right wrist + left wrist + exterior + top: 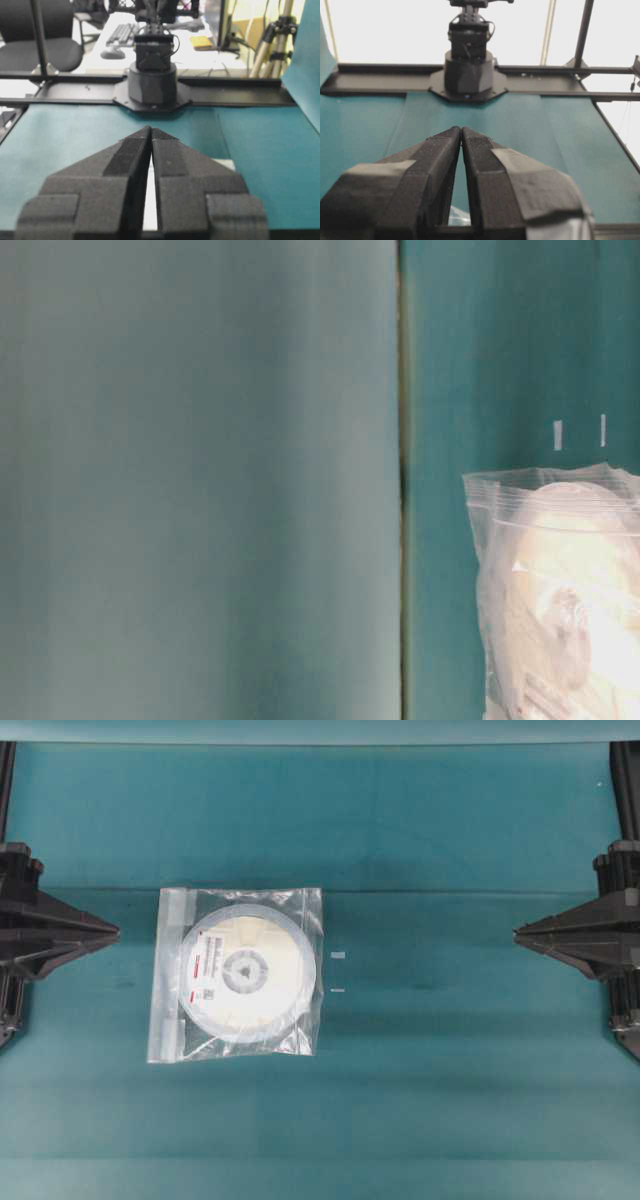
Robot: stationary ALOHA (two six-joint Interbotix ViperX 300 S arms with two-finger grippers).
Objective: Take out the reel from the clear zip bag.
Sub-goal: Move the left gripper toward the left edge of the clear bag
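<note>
Red-striped barcode label (205,970) on bagged reel (244,972)

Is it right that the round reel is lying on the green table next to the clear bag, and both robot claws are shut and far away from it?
Not quite. The reel isn't beside the clear bag; it lies inside it, as the overhead view shows. The rest holds: the left gripper and right gripper sit shut at the table's edges, away from it.

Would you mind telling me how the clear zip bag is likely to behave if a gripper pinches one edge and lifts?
The clear zip bag looks thin and crinkled, so it would probably flop and slip. The flat reel fills most of it, so it likely hangs heavy and may slide inside.
</note>
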